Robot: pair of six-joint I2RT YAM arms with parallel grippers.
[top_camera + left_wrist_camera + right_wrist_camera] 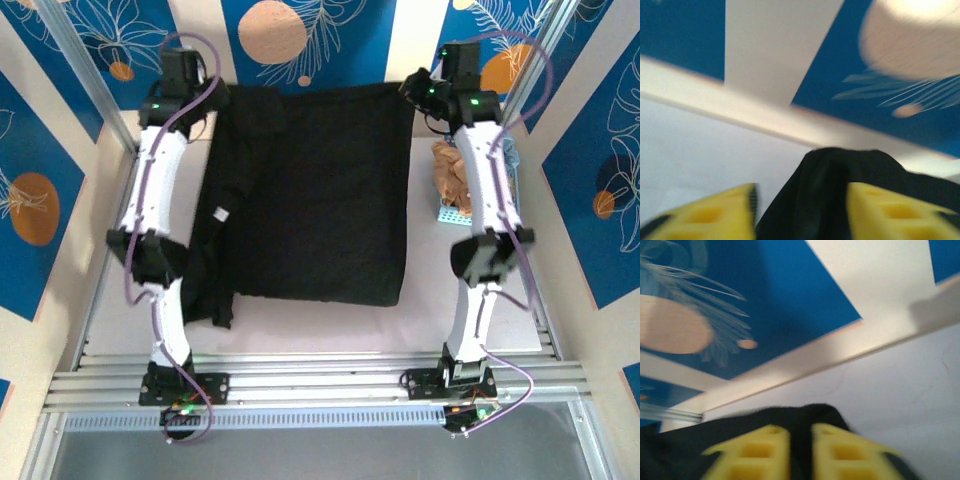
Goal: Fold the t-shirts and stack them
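- Evidently the left gripper (800, 196) sits at about 11 o'clock high above the table (330, 330), at the far left corner of the black t-shirt (310, 190); its yellow fingers stand fairly apart with a hump of black cloth bunched between them, so I judge it grips that corner to steer a fold
- The left arm stretches from its base toward 12 o'clock, elbow out at 9 o'clock, wrist turned in over the cloth
- The black t-shirt hangs spread from both grippers over the middle of the table, one loose part trailing at 7 o'clock
- The right gripper (800, 434) holds the 1 o'clock corner, its fingers nearly together on a thin pinch of cloth; matched corners should keep the edge straight
- The right arm mirrors the left
- The tan t-shirt (452, 172) lies crumpled at 3 o'clock on the light blue basket (448, 212), apparently waiting its turn
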